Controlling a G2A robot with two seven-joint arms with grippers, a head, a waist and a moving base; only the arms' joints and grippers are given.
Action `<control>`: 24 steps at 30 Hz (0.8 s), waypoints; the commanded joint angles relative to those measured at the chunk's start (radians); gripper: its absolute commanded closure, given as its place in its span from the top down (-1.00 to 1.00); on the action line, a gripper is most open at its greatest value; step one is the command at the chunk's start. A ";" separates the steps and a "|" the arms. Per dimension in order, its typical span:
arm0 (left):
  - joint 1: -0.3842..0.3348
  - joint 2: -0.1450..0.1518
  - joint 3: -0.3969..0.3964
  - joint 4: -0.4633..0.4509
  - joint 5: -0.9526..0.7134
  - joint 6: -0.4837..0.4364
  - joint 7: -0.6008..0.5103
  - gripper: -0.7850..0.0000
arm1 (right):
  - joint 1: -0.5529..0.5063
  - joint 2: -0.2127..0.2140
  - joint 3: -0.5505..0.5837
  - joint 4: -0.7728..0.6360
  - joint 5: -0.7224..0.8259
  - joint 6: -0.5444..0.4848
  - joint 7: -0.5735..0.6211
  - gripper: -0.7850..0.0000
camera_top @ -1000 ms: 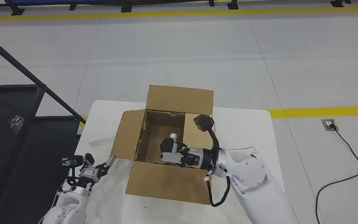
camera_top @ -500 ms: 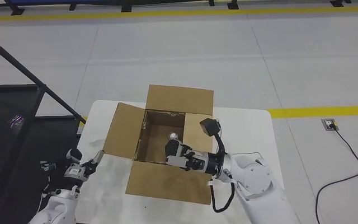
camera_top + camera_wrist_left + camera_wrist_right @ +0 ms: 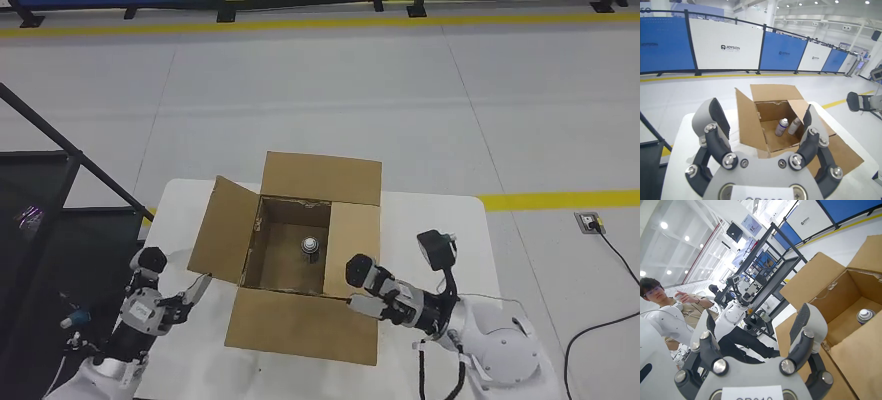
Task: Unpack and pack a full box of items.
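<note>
My worktop (image 3: pixel 440 215) is the white slab across the lower half of the top view, and the open cardboard box (image 3: pixel 322 177) stands at its middle, reaching from centre frame down toward the lower edge. Its far flap is folded outward, the flap at frame left leans outward, and the near flap hangs down toward me. My right gripper (image 3: pixel 358 270) sits just right of centre in the top view, at the near right corner of the box opening; in my right wrist view this gripper (image 3: pixel 756 308) is spread wide with nothing between the pads, the box (image 3: pixel 829 279) filling the right side. My left gripper (image 3: pixel 197 290) hangs at the lower left of the top view, beside the leaning flap and apart from it; in my left wrist view it (image 3: pixel 762 103) is spread wide too, holding nothing, the box (image 3: pixel 747 121) framed between its fingers. On the box floor a spray can (image 3: pixel 311 246) stands upright, white cap up (image 3: pixel 781 127) (image 3: pixel 865 315), and a paler bottle (image 3: pixel 794 126) leans just beside it
</note>
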 commanded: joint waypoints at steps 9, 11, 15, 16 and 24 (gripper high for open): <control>-0.322 -0.022 0.371 0.225 0.052 0.042 -0.220 1.00 | -0.149 0.034 0.169 0.001 0.073 -0.083 -0.003 1.00; -0.383 -0.029 0.417 0.287 -0.015 0.034 -0.270 1.00 | -0.166 0.040 0.194 0.012 0.093 -0.094 -0.001 1.00; -0.486 -0.042 0.494 0.380 -0.068 0.051 -0.370 1.00 | -0.180 0.051 0.226 0.046 0.131 -0.113 0.010 1.00; -0.506 -0.045 0.512 0.401 -0.085 0.050 -0.394 1.00 | -0.179 0.053 0.231 0.056 0.140 -0.118 0.012 1.00; -0.649 -0.061 0.569 0.575 -0.398 0.005 -0.638 1.00 | -0.150 0.069 0.239 0.114 0.188 -0.131 0.029 1.00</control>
